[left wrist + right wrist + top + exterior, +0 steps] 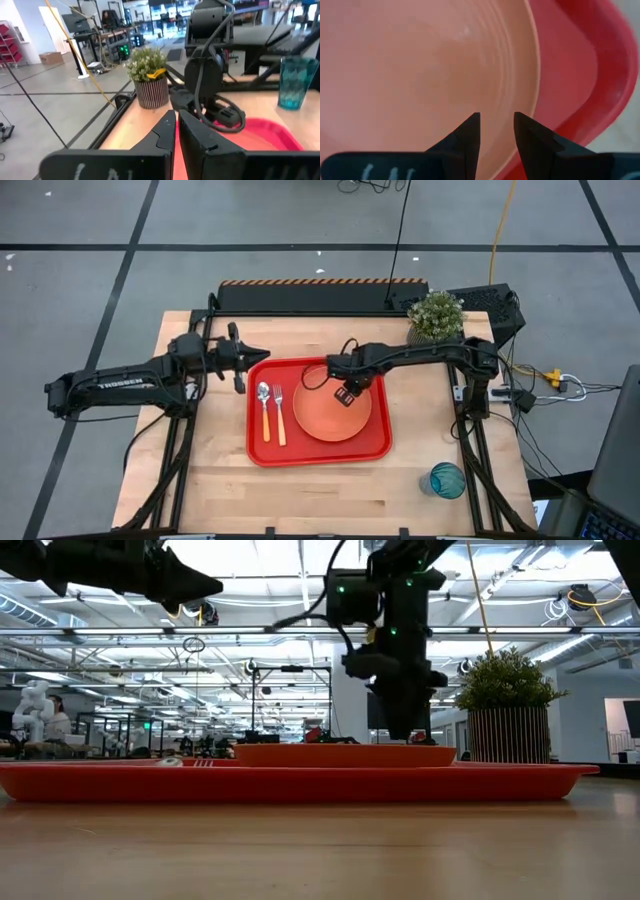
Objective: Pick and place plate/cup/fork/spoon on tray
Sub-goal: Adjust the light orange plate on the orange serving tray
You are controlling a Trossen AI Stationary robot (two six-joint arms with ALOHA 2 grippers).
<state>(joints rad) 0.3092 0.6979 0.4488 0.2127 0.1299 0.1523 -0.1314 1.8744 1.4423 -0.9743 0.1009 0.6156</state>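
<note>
Overhead arrangement, read from the table's front edge toward its back. Nearest the front, on bare wood at the right, stands the cup (447, 479), upright and well apart from the tray (318, 452). The tray lies at the middle of the table and carries three things: the spoon (265, 409) and the fork (279, 413) lie side by side along its left part, handles toward the front and metal ends toward the back, and the plate (325, 420) sits flat on its right part. The right gripper (345, 394) hangs over the back portion of the plate; its wrist view shows the two dark fingers (468, 135) parted with a clear gap, nothing between them, and the plate's inner surface directly below, with the tray's rim beyond. From table height this gripper (405, 730) appears low above the plate's rim (345, 752). The left gripper (262, 354) waits just off the tray's back left corner, raised above the table, its fingers (162, 131) drawn nearly together with only a thin slit and nothing held. Farthest back, at the right rear corner, stands a potted plant (436, 314).
</note>
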